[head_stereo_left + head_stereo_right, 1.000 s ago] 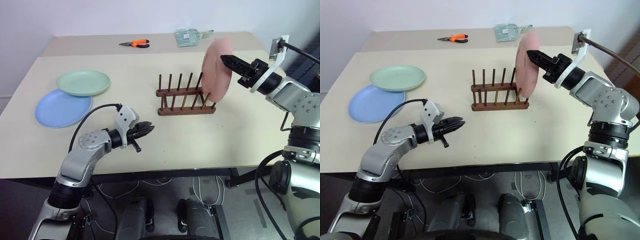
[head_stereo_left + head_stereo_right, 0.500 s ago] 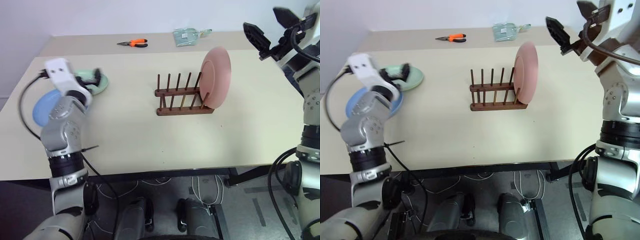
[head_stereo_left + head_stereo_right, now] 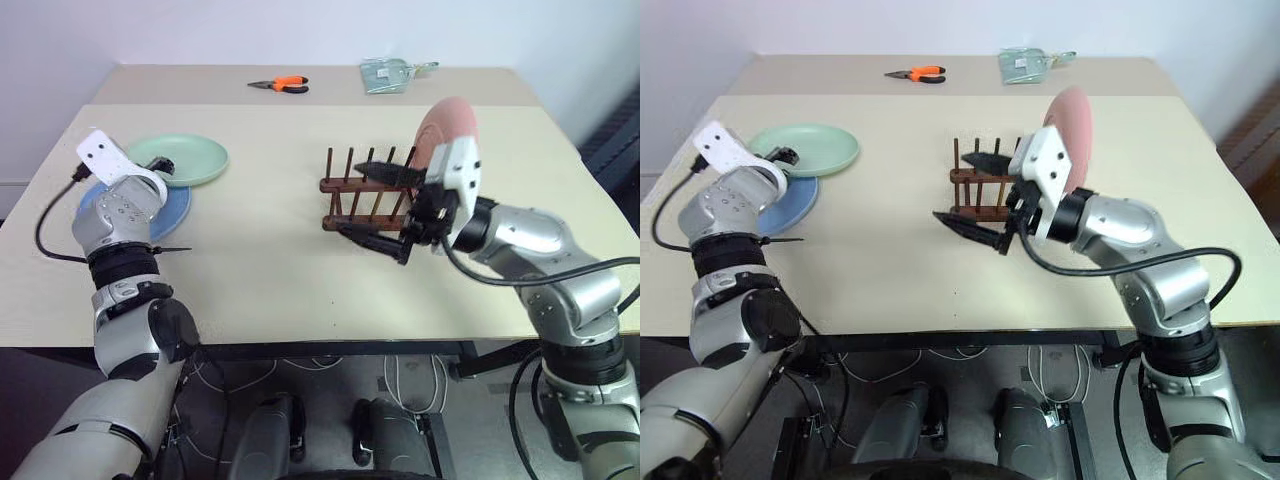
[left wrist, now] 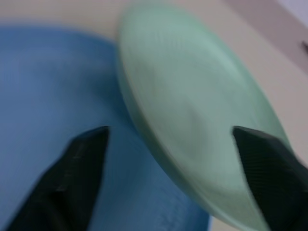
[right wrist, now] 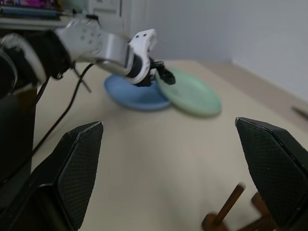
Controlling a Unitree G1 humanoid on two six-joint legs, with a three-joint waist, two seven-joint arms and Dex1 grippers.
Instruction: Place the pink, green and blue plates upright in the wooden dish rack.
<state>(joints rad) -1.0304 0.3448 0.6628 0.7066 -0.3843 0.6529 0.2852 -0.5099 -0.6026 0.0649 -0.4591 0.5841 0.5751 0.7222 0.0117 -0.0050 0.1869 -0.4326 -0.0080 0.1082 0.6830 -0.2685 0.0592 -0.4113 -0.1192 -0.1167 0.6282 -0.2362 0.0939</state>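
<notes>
Left tool [image 4: 163, 178] is hanging open and empty over the flat green plate [image 3: 180, 160] and blue plate [image 3: 172, 212] near the tabletop [image 3: 260, 270] edge. Right tool [image 3: 385, 205] is gaping wide, empty, in front of the dark wooden peg rack [image 3: 345, 188] holding the upright pink plate [image 3: 452, 118].

No readable text or labels anywhere.

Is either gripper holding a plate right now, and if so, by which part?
Neither. The right gripper is open and empty. The left gripper is open around the green plate's rim, not closed on it.

beige table [image 3: 270, 270] carries rack [image 3: 352, 190], blue plate [image 3: 172, 208], pliers [image 3: 278, 85].
</notes>
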